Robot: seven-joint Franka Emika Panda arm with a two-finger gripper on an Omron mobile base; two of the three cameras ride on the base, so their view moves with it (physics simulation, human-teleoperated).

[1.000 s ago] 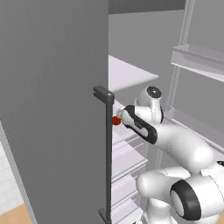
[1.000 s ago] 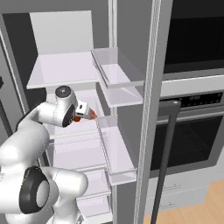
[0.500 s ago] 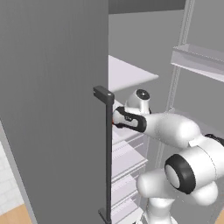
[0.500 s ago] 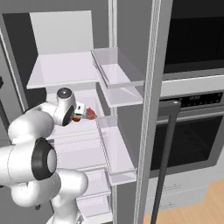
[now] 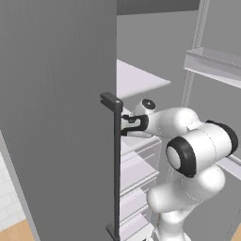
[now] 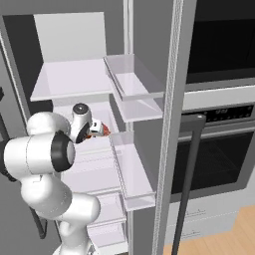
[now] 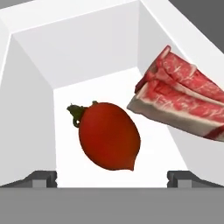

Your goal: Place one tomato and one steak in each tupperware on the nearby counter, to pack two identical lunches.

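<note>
Hand (image 7: 112, 177) spread wide, empty, facing tomato (image 7: 109, 135) on fridge shelf (image 7: 78, 94); centre your approach on tomato; steer clear of steak (image 7: 179, 100) alongside

1. Grey refrigerator door (image 5: 56, 117) stands open at left, its dark vertical handle (image 5: 116, 164) on the near edge.
2. White arm (image 5: 188, 150) reaches leftward into the refrigerator interior behind the door edge.
3. Pale shelves (image 5: 136, 162) stacked below the wrist.
</note>
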